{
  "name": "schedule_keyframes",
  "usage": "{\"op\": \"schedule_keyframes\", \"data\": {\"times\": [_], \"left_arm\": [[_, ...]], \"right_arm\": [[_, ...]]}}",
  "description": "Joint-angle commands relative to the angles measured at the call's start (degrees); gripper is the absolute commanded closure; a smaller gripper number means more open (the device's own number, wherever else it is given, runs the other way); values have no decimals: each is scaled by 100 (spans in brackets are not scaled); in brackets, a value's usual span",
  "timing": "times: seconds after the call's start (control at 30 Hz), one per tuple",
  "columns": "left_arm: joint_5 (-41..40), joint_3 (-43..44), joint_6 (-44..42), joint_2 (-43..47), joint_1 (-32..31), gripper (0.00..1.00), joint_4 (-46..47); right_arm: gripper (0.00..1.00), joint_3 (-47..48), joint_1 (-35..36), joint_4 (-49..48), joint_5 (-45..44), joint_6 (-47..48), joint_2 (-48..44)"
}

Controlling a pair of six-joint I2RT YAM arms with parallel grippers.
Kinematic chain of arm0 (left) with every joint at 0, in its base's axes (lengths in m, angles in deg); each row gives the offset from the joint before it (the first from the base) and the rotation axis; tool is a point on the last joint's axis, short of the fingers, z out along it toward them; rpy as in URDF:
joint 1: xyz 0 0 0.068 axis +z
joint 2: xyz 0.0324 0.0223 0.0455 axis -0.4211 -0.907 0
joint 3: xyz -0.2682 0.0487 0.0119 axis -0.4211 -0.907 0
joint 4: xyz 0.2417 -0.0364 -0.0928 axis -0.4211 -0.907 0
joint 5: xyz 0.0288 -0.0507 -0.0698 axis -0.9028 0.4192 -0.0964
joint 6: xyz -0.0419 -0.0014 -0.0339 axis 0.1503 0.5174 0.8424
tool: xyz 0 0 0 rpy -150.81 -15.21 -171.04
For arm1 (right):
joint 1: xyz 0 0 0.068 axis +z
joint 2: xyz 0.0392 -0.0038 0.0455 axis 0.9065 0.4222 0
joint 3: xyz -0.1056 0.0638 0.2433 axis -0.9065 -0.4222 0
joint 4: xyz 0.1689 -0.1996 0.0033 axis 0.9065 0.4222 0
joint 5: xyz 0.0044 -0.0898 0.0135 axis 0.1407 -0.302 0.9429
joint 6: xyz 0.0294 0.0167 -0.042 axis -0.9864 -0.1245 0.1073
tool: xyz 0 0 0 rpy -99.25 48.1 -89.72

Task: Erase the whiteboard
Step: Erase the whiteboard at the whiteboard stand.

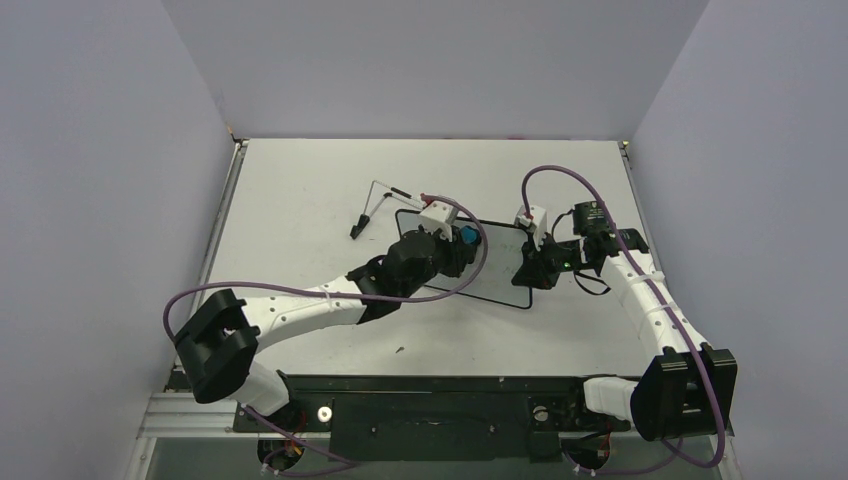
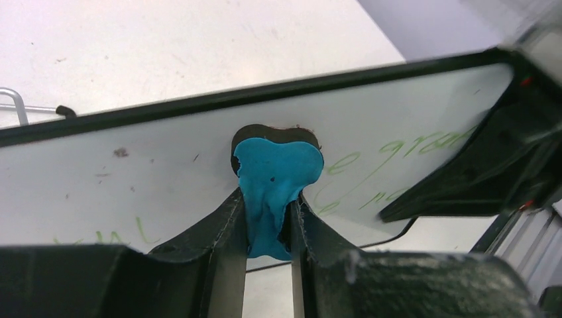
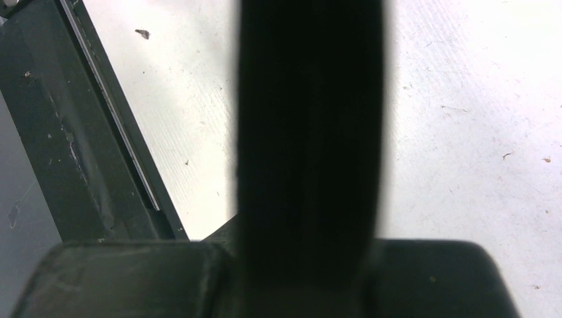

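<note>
The whiteboard [image 1: 497, 272] is held up over the middle of the table, its thin black frame showing. In the left wrist view the whiteboard [image 2: 132, 179] carries faint green handwriting [image 2: 424, 142] at the right and a few strokes at the lower left. My left gripper [image 1: 462, 241] is shut on the small blue eraser [image 1: 468, 236] and presses it on the board near its far edge. The eraser [image 2: 275, 172] sits squeezed between the fingers. My right gripper [image 1: 527, 268] is shut on the board's right edge; its dark fingers [image 2: 477, 172] lie over that end.
A thin wire stand [image 1: 375, 200] lies on the table behind and left of the board; its end shows in the left wrist view [image 2: 16, 106]. A black rail [image 1: 420, 400] runs along the near edge. Grey walls close three sides.
</note>
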State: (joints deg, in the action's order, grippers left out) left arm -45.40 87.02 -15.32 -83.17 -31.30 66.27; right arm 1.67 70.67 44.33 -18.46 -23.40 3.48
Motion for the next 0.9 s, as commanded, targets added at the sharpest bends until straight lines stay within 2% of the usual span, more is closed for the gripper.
{"op": "schedule_keyframes", "data": {"times": [0.0,0.27,0.6,0.87], "left_arm": [[-1178,529,498,-18,-275,100,155],[-1870,876,784,-207,-532,100,-345],[-2518,1152,148,-664,-940,100,-923],[-3044,1045,38,-810,-1042,100,-1172]], "right_arm": [[100,9,66,131,222,187,-152],[100,6,63,133,222,187,-143],[100,7,72,133,226,184,-160],[100,12,68,132,235,187,-163]]}}
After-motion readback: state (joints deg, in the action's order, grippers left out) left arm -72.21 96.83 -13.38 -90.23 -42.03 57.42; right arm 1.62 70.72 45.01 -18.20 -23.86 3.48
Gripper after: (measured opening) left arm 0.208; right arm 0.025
